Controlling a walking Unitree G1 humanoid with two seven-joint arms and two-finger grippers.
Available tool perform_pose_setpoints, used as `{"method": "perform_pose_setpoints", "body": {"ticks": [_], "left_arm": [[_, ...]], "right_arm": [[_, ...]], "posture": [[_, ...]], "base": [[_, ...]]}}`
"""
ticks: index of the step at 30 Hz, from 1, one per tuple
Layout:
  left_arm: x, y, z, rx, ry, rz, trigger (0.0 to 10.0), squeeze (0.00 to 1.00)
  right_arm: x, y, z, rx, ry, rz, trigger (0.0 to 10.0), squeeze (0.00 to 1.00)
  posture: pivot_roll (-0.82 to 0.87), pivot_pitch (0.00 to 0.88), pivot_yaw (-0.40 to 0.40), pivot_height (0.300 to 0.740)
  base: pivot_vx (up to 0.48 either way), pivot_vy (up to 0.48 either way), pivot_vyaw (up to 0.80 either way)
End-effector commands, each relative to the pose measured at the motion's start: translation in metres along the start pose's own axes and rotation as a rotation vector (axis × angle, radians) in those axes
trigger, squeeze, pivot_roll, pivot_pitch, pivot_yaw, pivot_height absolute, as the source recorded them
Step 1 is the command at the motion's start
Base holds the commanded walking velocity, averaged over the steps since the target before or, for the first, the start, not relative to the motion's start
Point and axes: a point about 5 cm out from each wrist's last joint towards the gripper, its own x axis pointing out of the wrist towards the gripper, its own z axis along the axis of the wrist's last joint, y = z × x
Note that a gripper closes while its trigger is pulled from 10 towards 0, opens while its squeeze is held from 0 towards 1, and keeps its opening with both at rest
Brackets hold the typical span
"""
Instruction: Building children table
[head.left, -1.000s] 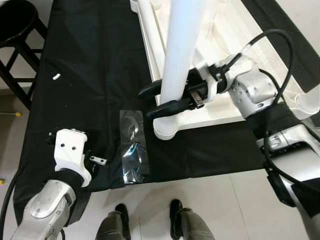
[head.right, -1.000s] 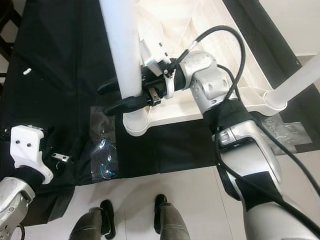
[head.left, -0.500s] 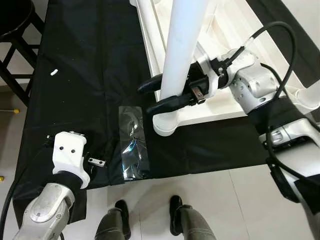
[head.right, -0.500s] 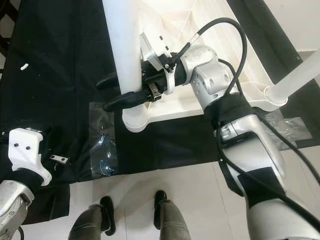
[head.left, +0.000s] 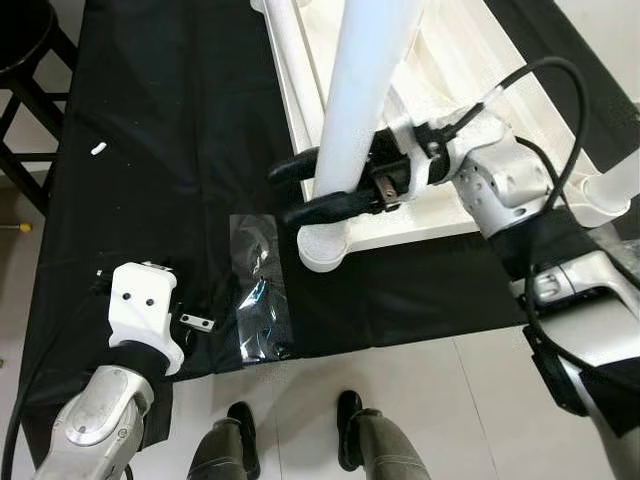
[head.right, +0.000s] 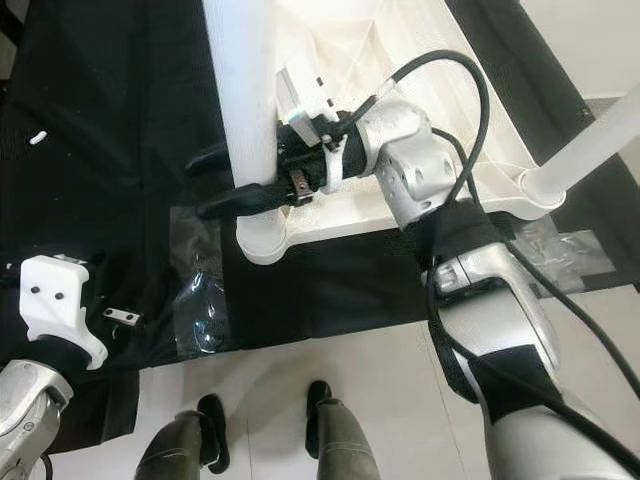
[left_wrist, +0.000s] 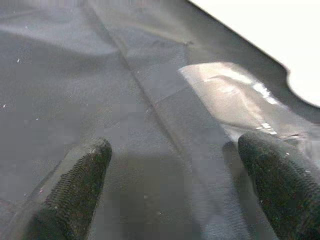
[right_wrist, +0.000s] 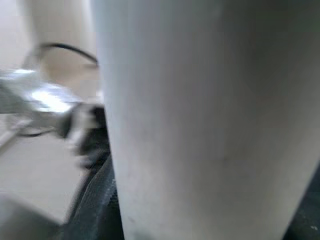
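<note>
Table leg (head.left: 365, 90) stands clamped by right gripper (head.left: 312, 190), forearm bent inward; left gripper (left_wrist: 175, 190) spread wide.

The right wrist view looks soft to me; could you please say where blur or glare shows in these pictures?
Right wrist view: the white cylindrical table leg sits very close and soft, the background smeared. Left wrist view: the clear plastic bag glares bright on the black cloth, and the fingertips are slightly soft. Eye views: sharp, evenly lit.

Smooth matt white plastic on the table leg (head.left: 362, 110); matt black cloth (head.left: 170, 130) underneath, creased; glossy clear plastic bag (head.left: 258, 295); brushed silver metal arms.
</note>
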Motion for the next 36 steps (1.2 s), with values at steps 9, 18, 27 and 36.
{"method": "perform_pose_setpoints", "body": {"ticks": [9, 18, 27, 36], "left_arm": [[0.003, 0.014, 0.0, -0.043, -0.001, 0.061, 10.0, 0.0], [0.013, 0.034, 0.019, 0.006, -0.07, 0.089, 10.0, 0.0], [0.043, 0.041, 0.068, -0.052, -0.263, 0.005, 10.0, 0.0], [0.067, 0.025, 0.126, -0.21, -0.449, -0.358, 10.0, 0.0]], "right_arm": [[-0.025, 0.04, -0.1, 0.438, 0.325, -0.99, 10.0, 0.0], [0.006, 0.075, -0.102, 0.494, 0.297, -1.095, 10.0, 0.0], [0.005, 0.07, -0.095, 0.476, 0.305, -1.248, 10.0, 0.0], [0.007, 0.067, -0.099, 0.41, 0.303, -1.276, 10.0, 0.0]], "posture": [[0.0, 0.435, -0.061, 0.74], [0.01, 0.395, -0.035, 0.74], [0.02, 0.322, -0.028, 0.74], [0.01, 0.249, -0.024, 0.74]], "base": [[0.0, 0.0, 0.0], [0.0, 0.0, 0.0], [0.0, 0.0, 0.0], [0.0, 0.0, 0.0]]}}
